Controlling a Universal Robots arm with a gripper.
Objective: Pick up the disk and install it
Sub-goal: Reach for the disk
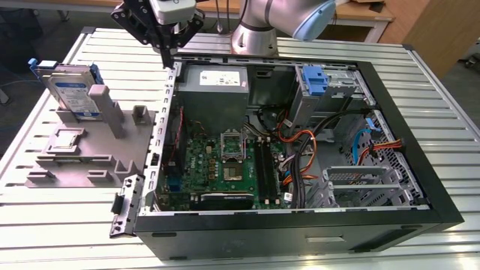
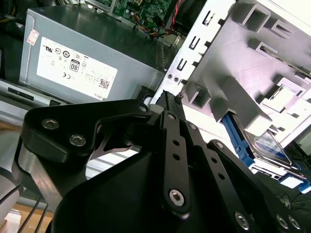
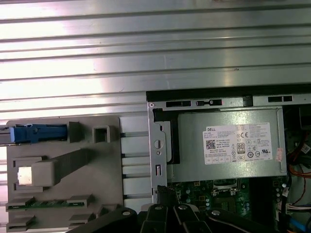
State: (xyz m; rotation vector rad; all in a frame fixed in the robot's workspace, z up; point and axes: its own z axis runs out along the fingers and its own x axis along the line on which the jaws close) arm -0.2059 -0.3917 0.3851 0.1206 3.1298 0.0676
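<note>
Standing upright at the holder's corner, the disk is looking stiff, dense and fragile, best pinched across its flat faces, while the gripper is hovering empty, pressed together.

Gripper over the case edge, disk in its holder
The gripper, fingers drawn together and empty, hangs above the open case's wall on the holder's side. The disk stands upright in the grey holder at the exterior view's left, apart from the gripper. A blue bracket sits inside the case.
</note>
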